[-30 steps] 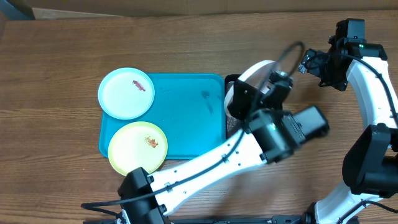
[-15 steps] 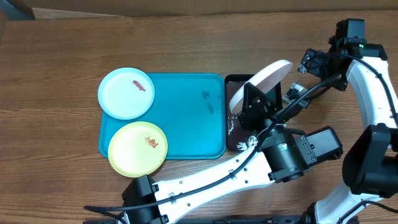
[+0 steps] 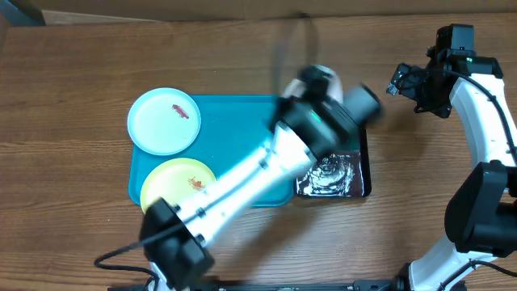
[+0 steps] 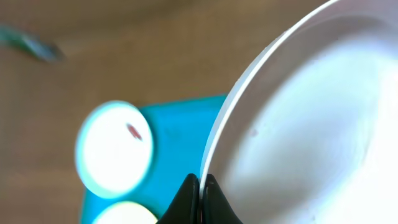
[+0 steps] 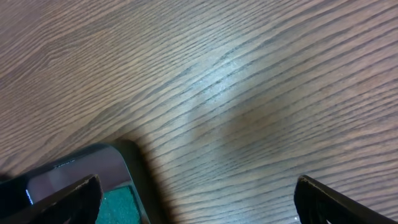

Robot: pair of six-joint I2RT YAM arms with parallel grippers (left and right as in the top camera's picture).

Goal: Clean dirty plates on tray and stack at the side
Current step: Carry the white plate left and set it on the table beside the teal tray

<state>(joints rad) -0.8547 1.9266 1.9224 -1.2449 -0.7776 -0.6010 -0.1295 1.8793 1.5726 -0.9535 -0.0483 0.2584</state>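
Wood-grain table (image 5: 249, 93) runs under the right gripper (image 5: 198, 198), whose fingers stand spread wide with nothing between them. The left gripper (image 4: 199, 190) is pinched tight on the rim of the white plate (image 4: 311, 124), which fills the right of the left wrist frame, lifted clear. Below it, at left, the turquoise tray (image 3: 242, 153) carries the blue plate (image 3: 164, 121) at its upper-left corner and the yellow plate (image 3: 174, 190) at its lower-left corner. A dark tray (image 3: 361, 182) sits just beside its right edge.

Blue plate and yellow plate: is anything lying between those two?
Nothing but a narrow strip of bare turquoise tray separates the light blue plate from the pale yellow plate; the overhead view shows it.
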